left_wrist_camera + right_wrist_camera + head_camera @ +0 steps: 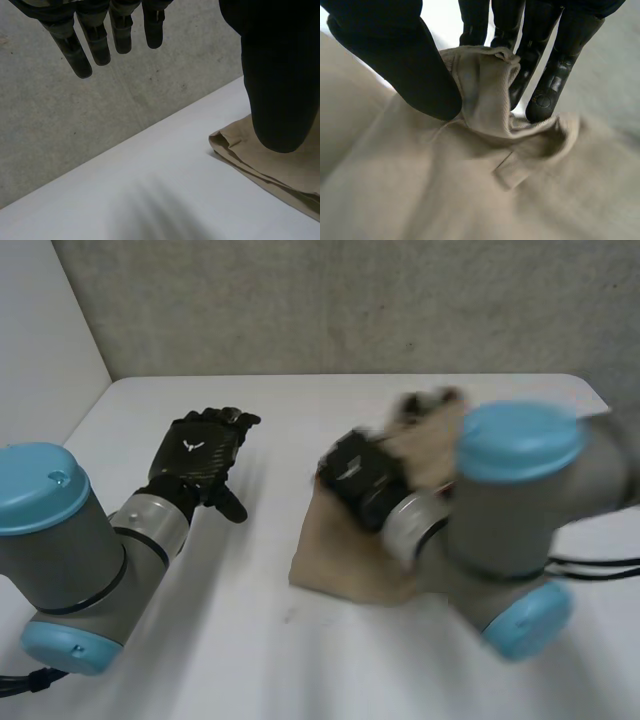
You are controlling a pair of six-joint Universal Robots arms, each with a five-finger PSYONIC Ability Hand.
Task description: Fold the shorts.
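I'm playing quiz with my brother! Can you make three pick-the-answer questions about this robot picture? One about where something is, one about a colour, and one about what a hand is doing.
1. Where is the left hand?
A. Flat on the shorts
B. Over bare table, apart from the shorts
C. Under the shorts

2. What colour are the shorts?
A. Tan
B. Red
C. Dark blue

3. What is the right hand doing?
A. Lying open and flat
B. Curled up, holding nothing
C. Pinching a fold of the shorts

Answers:
1 B: the head view shows white table between the left hand and the cloth.
2 A: the cloth is light brown in every view.
3 C: the right wrist view shows bunched cloth between the thumb and fingers.
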